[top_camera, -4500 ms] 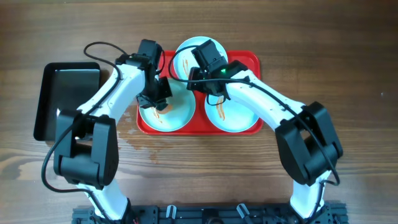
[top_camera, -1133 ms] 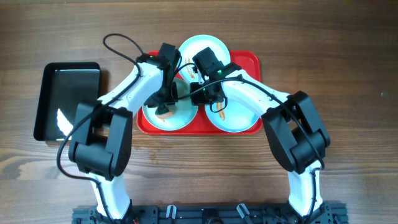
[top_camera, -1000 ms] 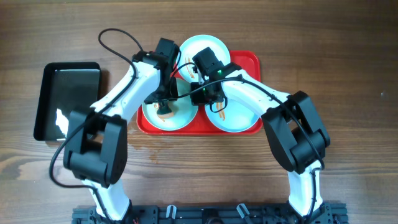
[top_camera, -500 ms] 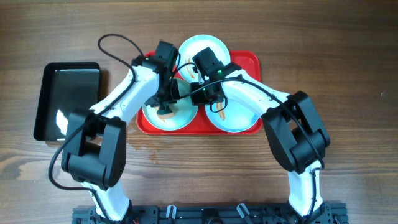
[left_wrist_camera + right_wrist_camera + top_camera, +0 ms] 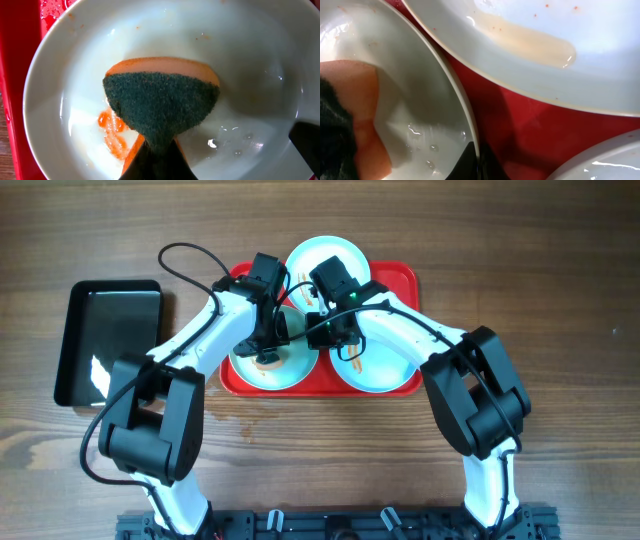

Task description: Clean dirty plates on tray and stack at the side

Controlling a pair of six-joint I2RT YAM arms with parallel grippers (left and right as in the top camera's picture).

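Note:
Three pale blue plates lie on the red tray (image 5: 400, 280): a far one (image 5: 325, 260), a front right one (image 5: 380, 370) and a front left one (image 5: 255, 372). My left gripper (image 5: 159, 146) is shut on an orange sponge with a dark green scouring face (image 5: 162, 100), held in the front left plate (image 5: 65, 75) beside an orange sauce streak (image 5: 112, 134). My right gripper (image 5: 477, 156) is shut on that plate's rim (image 5: 465, 110). The far plate (image 5: 545, 30) carries a pale smear.
A glossy black tray (image 5: 108, 340) sits to the left of the red tray. Wet patches mark the wooden table (image 5: 225, 408) in front of the red tray. Both arms cross over the tray's middle, and a black cable (image 5: 190, 255) loops off the left arm.
My left jaws are shut on the sponge, and the left wrist has shifted slightly over the front left plate. The right arm has come down and closed its jaws on the rim.

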